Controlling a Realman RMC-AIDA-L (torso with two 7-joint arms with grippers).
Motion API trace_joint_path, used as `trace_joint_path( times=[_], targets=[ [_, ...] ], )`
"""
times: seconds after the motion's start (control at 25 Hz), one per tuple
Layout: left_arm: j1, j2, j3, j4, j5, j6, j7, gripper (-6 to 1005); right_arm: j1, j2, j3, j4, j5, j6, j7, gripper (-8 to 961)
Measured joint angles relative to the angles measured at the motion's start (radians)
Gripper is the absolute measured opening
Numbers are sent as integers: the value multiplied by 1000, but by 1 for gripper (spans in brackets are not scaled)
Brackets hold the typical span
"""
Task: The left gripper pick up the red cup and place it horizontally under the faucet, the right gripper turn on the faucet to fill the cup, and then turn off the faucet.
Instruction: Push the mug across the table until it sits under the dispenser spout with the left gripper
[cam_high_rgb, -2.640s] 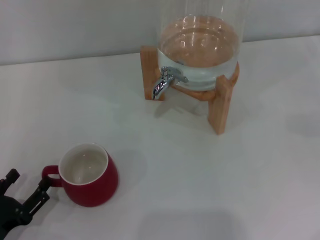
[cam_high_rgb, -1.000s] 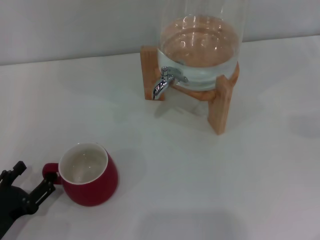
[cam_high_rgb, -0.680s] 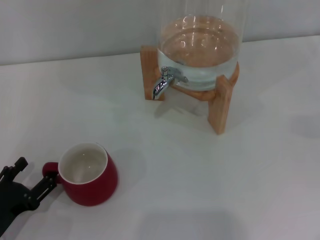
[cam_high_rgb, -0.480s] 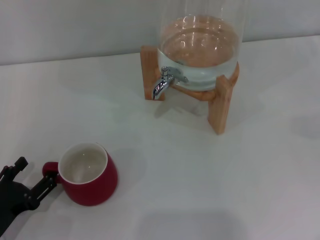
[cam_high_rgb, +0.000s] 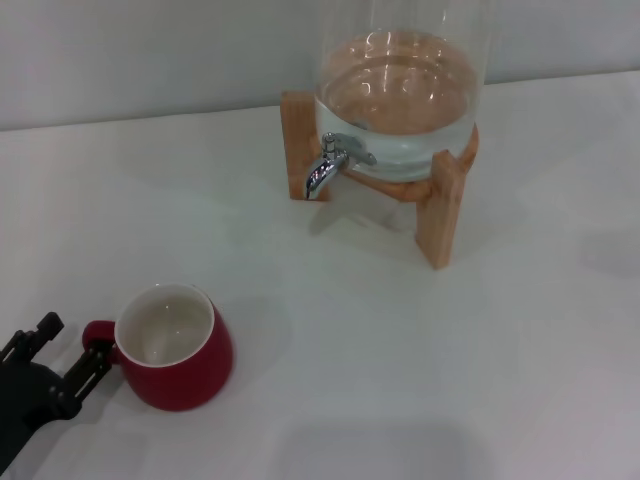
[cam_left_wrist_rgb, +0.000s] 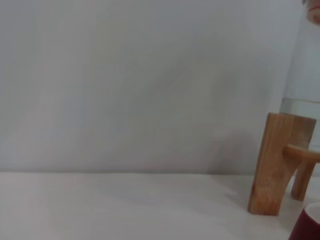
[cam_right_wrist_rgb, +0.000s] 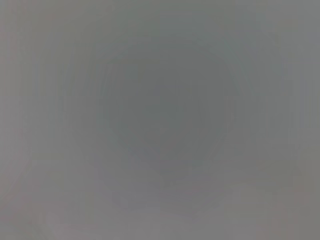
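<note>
White table (cam_high_rgb: 420, 360), grey wall bkgd (cam_high_rgb: 150, 50)

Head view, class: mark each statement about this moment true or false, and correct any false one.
1. The red cup stands upright on the table. True.
2. The cup sits directly under the faucet. False: it stands well apart from it, near the table's front left.
3. The left gripper is open beside the cup's handle. True.
4. The glass jar is empty. False: it holds water.
5. The right gripper grips the faucet lever. False: it is not in view.
</note>
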Motion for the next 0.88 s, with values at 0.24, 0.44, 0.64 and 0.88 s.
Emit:
trace_joint_path(
  times=[0.24,0.44,0.64,0.88],
  targets=[
    [0,1,3,2,13,-17,0,581,0,0,0,0,0,-1,-1,721],
    [0,2,3,2,17,-20,0,432,1,-2,0,0,1,-3,-1,722],
    [0,2,3,2,17,-18,0,333,2,-2,0,0,1,-2,-1,722],
    [0,2,3,2,17,-20,0,230,2,-1,0,0,2,-2,-1,722]
  ],
)
